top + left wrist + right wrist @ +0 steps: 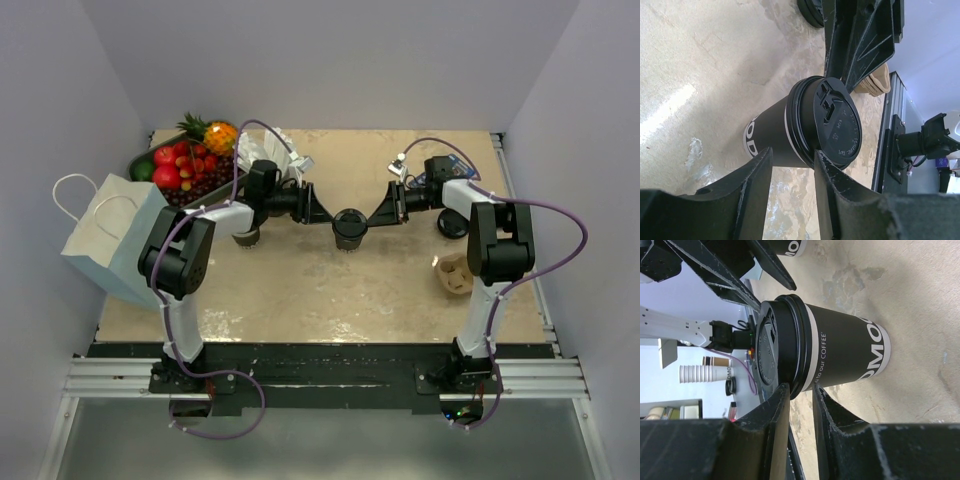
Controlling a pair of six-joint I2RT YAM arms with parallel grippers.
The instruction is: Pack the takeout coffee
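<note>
The coffee (350,228) is standing upright at the middle of the table (320,300), its lid (835,122) on. The left gripper (792,162) is reaching in level from the left, jaws spread at the lid's rim. The right gripper (801,390) is reaching in from the right, jaws nearly together at that rim; I cannot tell whether it is pinching.

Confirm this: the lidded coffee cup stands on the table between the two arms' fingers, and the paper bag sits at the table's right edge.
One point is wrong: the paper bag sits at the left edge of the table, not the right, as the top view shows. The lidded coffee cup does stand between the left fingers and right fingers.
</note>
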